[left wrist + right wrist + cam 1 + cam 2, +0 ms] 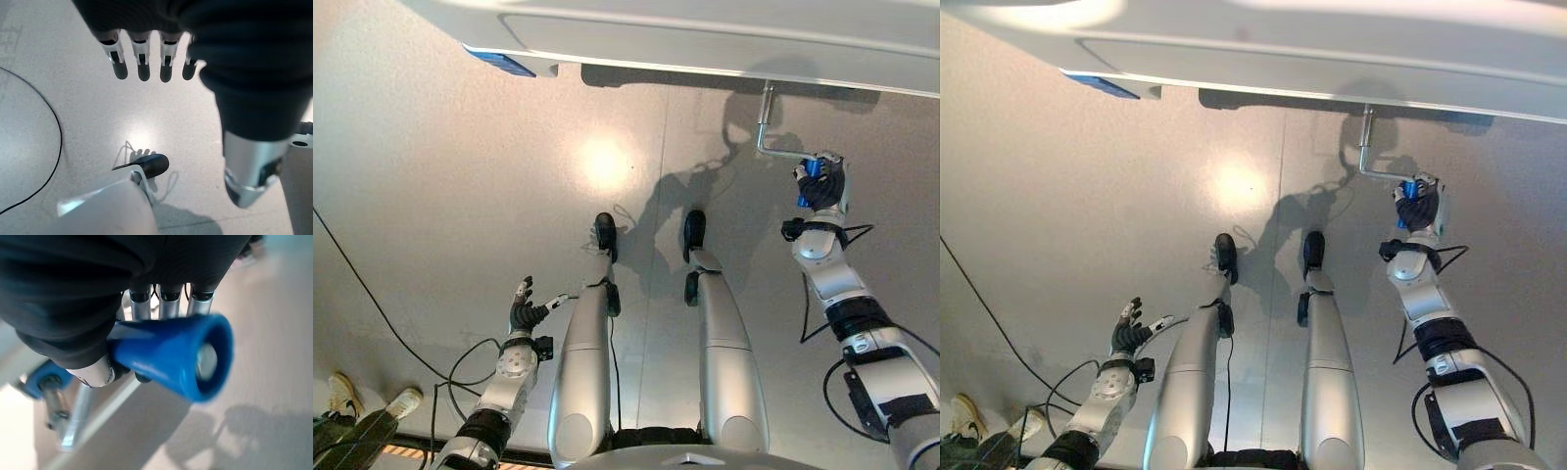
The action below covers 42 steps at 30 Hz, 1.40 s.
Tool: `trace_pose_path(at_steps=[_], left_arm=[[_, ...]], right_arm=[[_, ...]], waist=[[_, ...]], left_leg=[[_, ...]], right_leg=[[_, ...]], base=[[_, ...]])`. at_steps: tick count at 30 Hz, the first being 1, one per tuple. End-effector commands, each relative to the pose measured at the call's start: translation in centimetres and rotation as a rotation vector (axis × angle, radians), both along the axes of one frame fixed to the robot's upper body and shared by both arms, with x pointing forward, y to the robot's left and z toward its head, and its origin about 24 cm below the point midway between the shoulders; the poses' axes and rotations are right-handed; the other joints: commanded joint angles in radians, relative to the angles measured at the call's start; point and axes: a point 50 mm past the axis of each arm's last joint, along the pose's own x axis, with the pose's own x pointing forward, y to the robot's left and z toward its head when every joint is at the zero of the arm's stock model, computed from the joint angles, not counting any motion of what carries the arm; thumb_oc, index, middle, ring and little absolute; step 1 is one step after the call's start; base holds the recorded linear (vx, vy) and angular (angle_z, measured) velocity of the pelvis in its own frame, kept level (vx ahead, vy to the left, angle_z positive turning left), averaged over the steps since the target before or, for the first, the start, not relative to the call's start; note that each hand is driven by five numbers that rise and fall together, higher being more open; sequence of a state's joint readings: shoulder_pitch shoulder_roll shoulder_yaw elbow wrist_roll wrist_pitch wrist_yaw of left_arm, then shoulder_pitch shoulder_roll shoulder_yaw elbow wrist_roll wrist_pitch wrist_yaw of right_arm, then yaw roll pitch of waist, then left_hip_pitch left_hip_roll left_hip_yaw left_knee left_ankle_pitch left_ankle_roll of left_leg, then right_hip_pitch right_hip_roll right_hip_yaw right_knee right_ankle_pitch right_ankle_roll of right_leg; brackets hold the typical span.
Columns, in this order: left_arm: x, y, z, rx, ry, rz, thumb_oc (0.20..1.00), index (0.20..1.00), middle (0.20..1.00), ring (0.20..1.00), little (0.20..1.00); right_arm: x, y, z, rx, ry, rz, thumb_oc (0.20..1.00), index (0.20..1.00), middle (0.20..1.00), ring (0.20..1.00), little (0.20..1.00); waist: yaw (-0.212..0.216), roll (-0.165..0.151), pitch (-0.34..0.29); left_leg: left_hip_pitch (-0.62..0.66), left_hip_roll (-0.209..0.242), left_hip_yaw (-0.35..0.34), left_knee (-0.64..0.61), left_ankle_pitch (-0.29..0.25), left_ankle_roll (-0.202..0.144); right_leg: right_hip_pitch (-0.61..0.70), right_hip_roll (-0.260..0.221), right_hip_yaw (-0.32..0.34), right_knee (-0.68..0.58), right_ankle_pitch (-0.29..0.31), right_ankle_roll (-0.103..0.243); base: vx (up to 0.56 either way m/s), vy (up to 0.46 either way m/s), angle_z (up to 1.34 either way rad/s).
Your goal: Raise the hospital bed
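Note:
The white foot end of the hospital bed spans the far side of the view. A silver crank hangs from under it and bends to a blue handle. My right hand is shut on that blue handle, with fingers curled round it in the right wrist view. My left hand hangs low by my side over the floor. Its fingers are straight and hold nothing.
A blue label plate sits under the bed's left part. A person's shoes show at the lower left corner of the grey floor.

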<state>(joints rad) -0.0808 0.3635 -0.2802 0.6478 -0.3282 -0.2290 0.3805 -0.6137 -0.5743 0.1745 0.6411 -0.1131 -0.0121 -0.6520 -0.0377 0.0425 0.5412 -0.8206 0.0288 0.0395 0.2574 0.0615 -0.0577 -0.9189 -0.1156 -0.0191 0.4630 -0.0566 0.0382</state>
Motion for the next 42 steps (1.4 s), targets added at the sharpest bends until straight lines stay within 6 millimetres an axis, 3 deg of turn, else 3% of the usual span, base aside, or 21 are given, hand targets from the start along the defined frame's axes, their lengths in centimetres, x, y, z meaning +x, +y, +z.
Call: trace_pose_path(at_steps=[1, 3, 11, 18, 25, 30, 33, 42], left_arm=[[-2.4, 0.9, -1.0, 0.01, 0.039, 0.059, 1.0, 1.0, 1.0, 1.0, 1.0], [-2.1, 0.4, -1.0, 0.003, 0.034, 0.042, 1.0, 1.0, 1.0, 1.0, 1.0], [-1.0, -1.3, -0.6, -0.024, 0.019, -0.041, 1.0, 1.0, 1.0, 1.0, 1.0], [0.2, -2.8, 0.5, -0.055, -0.042, -0.104, 1.0, 1.0, 1.0, 1.0, 1.0], [1.3, -3.5, 1.6, -0.064, -0.088, -0.135, 1.0, 1.0, 1.0, 1.0, 1.0], [1.9, -4.0, 2.4, -0.078, -0.125, -0.153, 1.0, 1.0, 1.0, 1.0, 1.0], [1.8, -4.1, 2.1, -0.083, -0.109, -0.149, 1.0, 1.0, 1.0, 1.0, 1.0], [1.7, -3.9, 2.1, -0.069, -0.103, -0.147, 1.0, 1.0, 1.0, 1.0, 1.0]], right_arm=[[-1.7, -7.6, 4.2, -0.124, -0.042, -0.323, 0.2, 0.2, 0.2, 0.2, 0.2], [-1.2, -9.0, 4.4, -0.159, 0.065, -0.365, 0.2, 0.2, 0.2, 0.2, 0.2], [-0.2, -10.2, 3.7, -0.179, 0.32, -0.371, 0.2, 0.2, 0.2, 0.2, 0.2], [-0.2, -9.7, 1.2, -0.105, 0.426, -0.327, 0.2, 0.2, 0.2, 0.2, 0.2], [0.0, -8.9, -0.3, -0.031, 0.476, -0.292, 0.2, 0.2, 0.2, 0.2, 0.2], [0.4, -7.6, -1.6, 0.017, 0.5, -0.247, 0.2, 0.2, 0.2, 0.2, 0.2], [1.3, -5.9, -1.7, 0.04, 0.495, -0.191, 0.2, 0.2, 0.2, 0.2, 0.2], [4.0, -1.4, 0.1, 0.039, 0.413, -0.047, 0.2, 0.2, 0.2, 0.2, 0.2]], waist=[[0.005, 0.016, -0.021], [0.015, 0.02, -0.021], [0.042, 0.055, -0.021], [0.073, 0.099, -0.021], [0.092, 0.122, -0.021], [0.109, 0.142, -0.021], [0.121, 0.152, -0.021], [0.144, 0.172, -0.021]], left_leg=[[-0.023, 0.029, -0.041, 0.071, -0.004, -0.039], [-0.04, 0.03, -0.04, 0.074, -0.002, -0.039], [-0.096, 0.026, -0.045, 0.087, 0.005, -0.04], [-0.168, 0.01, -0.065, 0.114, 0.008, -0.038], [-0.218, 0.0, -0.074, 0.144, -0.001, -0.034], [-0.255, -0.008, -0.083, 0.166, -0.005, -0.031], [-0.28, -0.014, -0.085, 0.185, -0.012, -0.028], [-0.338, -0.032, -0.095, 0.239, -0.026, -0.027]], right_leg=[[-0.004, 0.006, 0.02, -0.017, 0.071, 0.095], [-0.022, 0.007, 0.02, -0.013, 0.072, 0.093], [-0.08, 0.005, 0.016, 0.011, 0.067, 0.089], [-0.144, -0.01, -0.006, 0.054, 0.055, 0.087], [-0.19, -0.019, -0.011, 0.092, 0.039, 0.085], [-0.224, -0.028, -0.017, 0.12, 0.03, 0.083], [-0.245, -0.034, -0.019, 0.139, 0.025, 0.082], [-0.282, -0.051, -0.026, 0.185, 0.008, 0.081]], base=[[0.0, 0.0, 0.0], [0.0, 0.0, 0.0], [0.0, 0.001, 0.0], [0.01, -0.02, 0.09], [0.02, 0.008, 0.13], [0.01, 0.016, 0.07], [0.01, 0.027, 0.06], [0.01, 0.017, 0.05]])
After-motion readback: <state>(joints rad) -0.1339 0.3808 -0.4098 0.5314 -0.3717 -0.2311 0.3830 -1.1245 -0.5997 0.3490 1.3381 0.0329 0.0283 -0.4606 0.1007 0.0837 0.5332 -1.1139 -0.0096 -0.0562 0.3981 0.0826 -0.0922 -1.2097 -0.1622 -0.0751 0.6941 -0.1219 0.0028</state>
